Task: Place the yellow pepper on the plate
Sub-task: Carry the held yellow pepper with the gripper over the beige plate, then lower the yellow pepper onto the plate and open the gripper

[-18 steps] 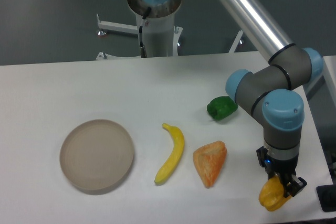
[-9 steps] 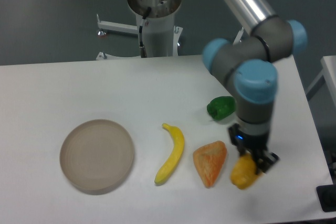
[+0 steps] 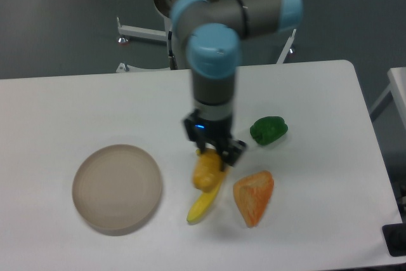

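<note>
My gripper (image 3: 209,160) is shut on the yellow pepper (image 3: 205,173), a small yellow-orange lobed piece, and holds it in the air over the middle of the table, above the banana. The plate (image 3: 117,186) is a round beige dish lying on the table to the left of the gripper, apart from it and with nothing on it.
A long yellow banana (image 3: 204,202) lies partly under the held pepper. An orange wedge-shaped piece (image 3: 254,197) lies right of it. A green pepper (image 3: 268,129) sits further back right. The arm's base stands behind the table's far edge.
The gripper has carried the yellow pepper from the front right corner leftward to above the banana, closer to the plate.
</note>
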`<state>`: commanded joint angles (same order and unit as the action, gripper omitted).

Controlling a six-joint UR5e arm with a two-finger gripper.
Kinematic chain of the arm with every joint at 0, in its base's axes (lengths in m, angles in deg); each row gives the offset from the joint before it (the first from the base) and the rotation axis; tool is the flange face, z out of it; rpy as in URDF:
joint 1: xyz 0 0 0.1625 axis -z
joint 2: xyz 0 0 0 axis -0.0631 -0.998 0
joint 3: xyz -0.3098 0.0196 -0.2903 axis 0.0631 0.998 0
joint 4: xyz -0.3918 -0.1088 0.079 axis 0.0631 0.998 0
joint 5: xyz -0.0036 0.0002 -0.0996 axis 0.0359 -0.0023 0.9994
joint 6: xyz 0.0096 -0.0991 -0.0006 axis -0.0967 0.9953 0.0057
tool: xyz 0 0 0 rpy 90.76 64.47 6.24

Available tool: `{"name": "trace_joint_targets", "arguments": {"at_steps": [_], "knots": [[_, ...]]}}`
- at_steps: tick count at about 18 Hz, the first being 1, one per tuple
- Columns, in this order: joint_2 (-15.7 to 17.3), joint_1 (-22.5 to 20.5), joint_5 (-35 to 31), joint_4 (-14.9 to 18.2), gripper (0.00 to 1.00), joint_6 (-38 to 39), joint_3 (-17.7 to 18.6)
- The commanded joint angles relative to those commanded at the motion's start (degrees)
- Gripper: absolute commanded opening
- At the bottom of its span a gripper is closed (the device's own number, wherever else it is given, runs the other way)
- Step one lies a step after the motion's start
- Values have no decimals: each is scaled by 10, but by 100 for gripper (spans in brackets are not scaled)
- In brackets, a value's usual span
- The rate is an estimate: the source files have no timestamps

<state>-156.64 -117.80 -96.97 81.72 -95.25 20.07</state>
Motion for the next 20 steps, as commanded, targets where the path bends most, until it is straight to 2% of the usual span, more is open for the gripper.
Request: {"name": "trace_joint_targets", "arguments": {"at_steps": [4,10,20], "knots": [[-7,43,3,-8,42,90,35],[-48,91,2,-54,42,201,44],[-82,111,-4,-62,42,212,47]]}}
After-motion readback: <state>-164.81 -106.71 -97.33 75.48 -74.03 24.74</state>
